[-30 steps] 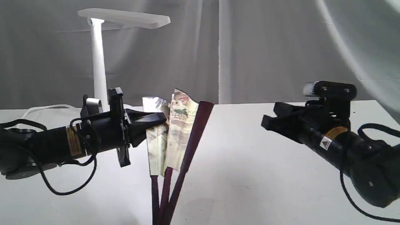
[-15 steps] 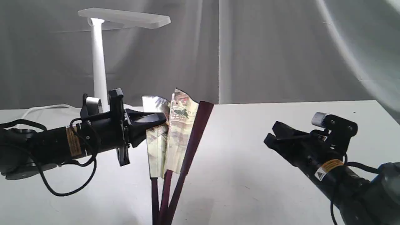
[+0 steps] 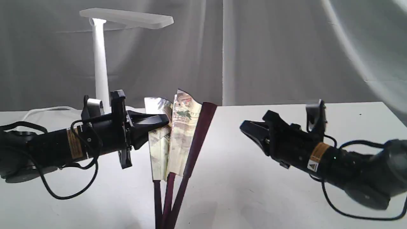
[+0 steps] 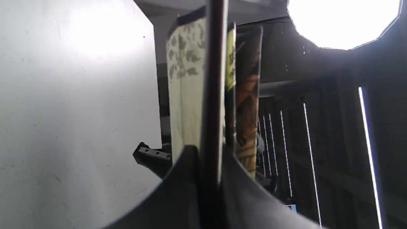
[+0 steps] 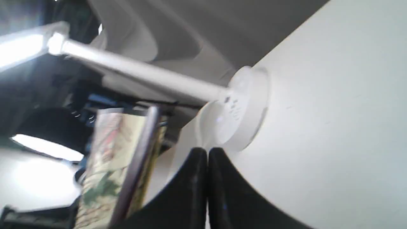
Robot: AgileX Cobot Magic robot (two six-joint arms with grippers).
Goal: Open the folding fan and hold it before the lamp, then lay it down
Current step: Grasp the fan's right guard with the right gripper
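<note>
The folding fan [image 3: 178,133] stands upright at the centre, partly spread, with its maroon ribs meeting at the bottom edge and the outer rib [image 3: 198,136] leaning right. My left gripper [image 3: 163,120] is shut on the fan's left side; the left wrist view shows its fingers clamping a dark rib [image 4: 216,95] beside the cream leaf [image 4: 184,95]. My right gripper [image 3: 246,127] is shut and empty, a short way right of the fan. The right wrist view shows its joined fingertips [image 5: 206,152], the fan [image 5: 120,152] and the lamp base [image 5: 241,108]. The white lamp [image 3: 100,63] stands behind my left arm.
The white table [image 3: 254,190] stretches around the fan. A white cord [image 3: 41,109] lies at the back left. A grey curtain [image 3: 270,47] hangs behind. Black cables trail from both arms.
My right arm dropped, then swung left toward the fan while its wrist rolled over. My left gripper and the fan have stayed still.
</note>
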